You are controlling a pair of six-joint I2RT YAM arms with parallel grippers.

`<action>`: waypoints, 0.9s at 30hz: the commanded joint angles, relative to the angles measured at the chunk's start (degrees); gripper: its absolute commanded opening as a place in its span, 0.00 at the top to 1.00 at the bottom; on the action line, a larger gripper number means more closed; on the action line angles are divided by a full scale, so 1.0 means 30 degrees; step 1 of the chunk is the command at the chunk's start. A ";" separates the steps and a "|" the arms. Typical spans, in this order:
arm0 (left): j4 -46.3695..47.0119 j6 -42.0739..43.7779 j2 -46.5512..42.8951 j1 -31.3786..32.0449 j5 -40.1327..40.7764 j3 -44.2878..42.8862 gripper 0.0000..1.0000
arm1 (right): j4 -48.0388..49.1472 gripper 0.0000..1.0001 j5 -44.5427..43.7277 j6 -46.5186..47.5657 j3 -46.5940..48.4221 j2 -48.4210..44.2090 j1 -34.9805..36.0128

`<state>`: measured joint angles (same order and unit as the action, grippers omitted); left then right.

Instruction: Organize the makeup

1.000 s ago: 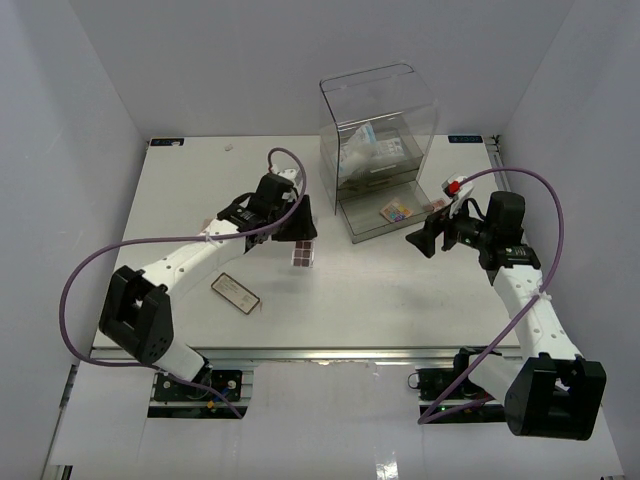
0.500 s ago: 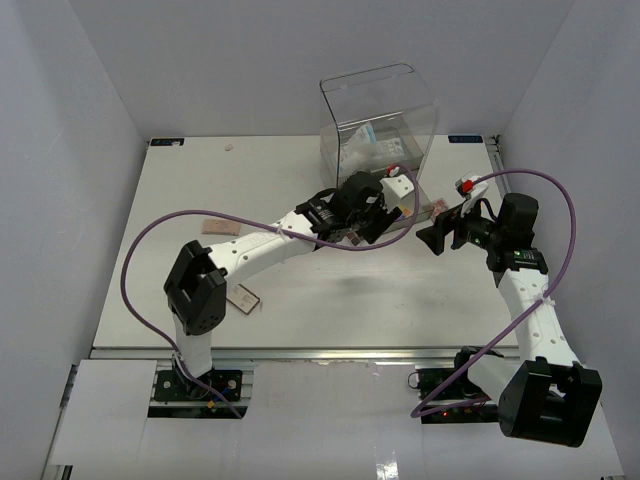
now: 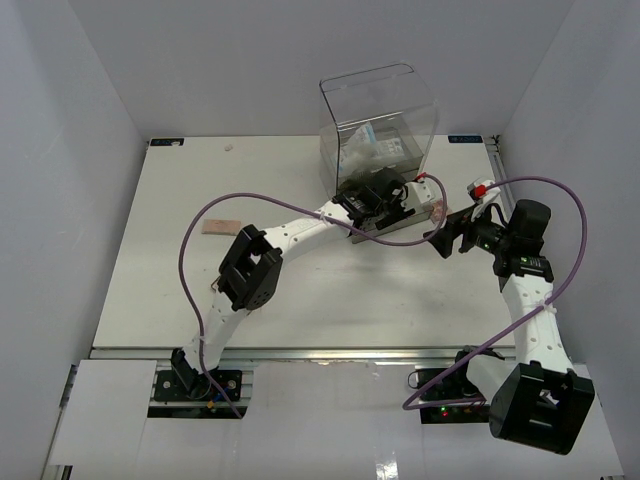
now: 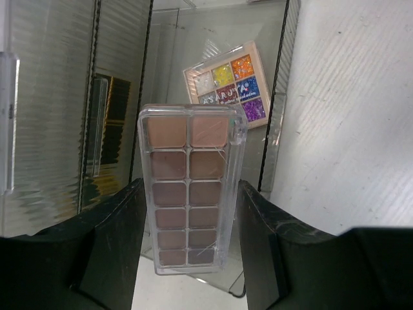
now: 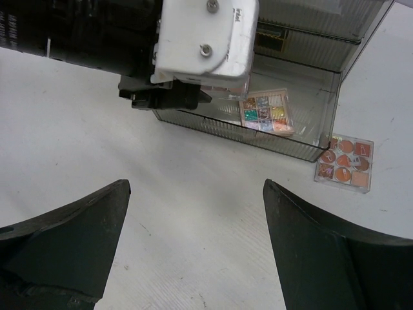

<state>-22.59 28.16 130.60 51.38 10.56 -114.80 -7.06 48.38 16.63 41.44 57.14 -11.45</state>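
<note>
My left gripper (image 3: 385, 196) is shut on a brown eyeshadow palette (image 4: 190, 161), clamped by its long edges between the two fingers (image 4: 110, 245). It hangs over the open drawer (image 5: 321, 138) of the clear box (image 3: 378, 105), just in front of a multicoloured palette (image 4: 226, 84) that lies in that drawer. A black-and-gold item (image 4: 110, 123) shows through the ribbed wall on the left. A pink-orange palette (image 5: 344, 163) lies on the table right of the drawer. White-blue sachets (image 3: 368, 142) sit in the upper box. My right gripper (image 5: 195, 187) stands open and empty over bare table.
A small pink flat item (image 3: 222, 227) lies on the left part of the table. The left arm's purple cable (image 3: 200, 230) loops over the table's middle. Grey walls close in the table on three sides.
The left arm has swung from mid-table rightward to the drawer, carrying the brown palette. The right gripper has drawn back a little to the right, still open.
</note>
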 commanded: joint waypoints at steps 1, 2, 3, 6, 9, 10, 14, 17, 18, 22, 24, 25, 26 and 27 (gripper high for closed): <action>0.0788 -0.0005 -0.0077 -0.0633 -0.0138 -0.1303 0.68 | 0.0768 0.10 0.0771 -0.0154 -0.0015 -0.0152 -0.0360; 0.0804 -0.0237 -0.0045 -0.0687 -0.0334 -0.1299 0.61 | 0.0771 0.10 0.0790 -0.0167 -0.0028 -0.0126 -0.0399; 0.0820 -0.0458 -0.0030 -0.0720 -0.0533 -0.1278 0.54 | 0.0772 0.10 0.0806 -0.0182 -0.0045 -0.0092 -0.0432; 0.0792 -0.1004 -0.0097 -0.0721 -0.0856 -0.0982 0.36 | 0.0801 0.10 0.0806 -0.0160 -0.0068 -0.0006 -0.0461; 0.0794 -0.1693 -0.0371 -0.0694 -0.1039 -0.0653 0.25 | 0.0801 0.10 0.0806 -0.0183 -0.0047 0.0026 -0.0551; 0.0818 -0.1840 -0.0562 -0.0718 -0.1135 -0.0509 0.23 | 0.0801 0.10 0.0806 -0.0183 -0.0071 0.0050 -0.0575; 0.0756 -0.2385 -0.1164 -0.0721 -0.1481 -0.0316 0.19 | 0.0801 0.10 0.0865 -0.0154 -0.0074 0.0176 -0.0714; 0.0695 -0.2755 -0.1544 -0.0721 -0.1816 -0.0119 0.14 | 0.0772 0.10 0.0876 -0.0091 -0.0107 0.0271 -0.0821; 0.0654 -0.2980 -0.1790 -0.0721 -0.1939 -0.0017 0.13 | 0.0772 0.10 0.0795 -0.0071 -0.0128 0.0333 -0.0862; 0.0639 -0.4132 -0.3679 -0.0721 -0.2857 0.1222 0.14 | 0.0666 0.10 0.0258 0.0637 -0.0159 0.0510 -0.0933; 0.0659 -0.4552 -0.5313 -0.0721 -0.3305 0.2360 0.14 | 0.0570 0.10 -0.0396 0.1046 -0.0119 0.0891 -0.0930; 0.0674 -0.4958 -0.6454 -0.0721 -0.3487 0.3502 0.14 | 0.0470 0.10 -0.1057 0.1435 -0.0074 0.1199 -0.0933; 0.0682 -0.5222 -0.7262 -0.0725 -0.3535 0.3678 0.13 | 0.0369 0.10 -0.1161 0.1531 -0.0029 0.1549 -0.0957; 0.0754 -0.5462 -0.8365 -0.0760 -0.3941 0.5088 0.13 | 0.0165 0.10 -0.1998 0.1412 0.0378 0.2124 -0.0946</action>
<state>-21.85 16.58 121.67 48.99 3.13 -106.89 -6.90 48.08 18.31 41.34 59.77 -13.91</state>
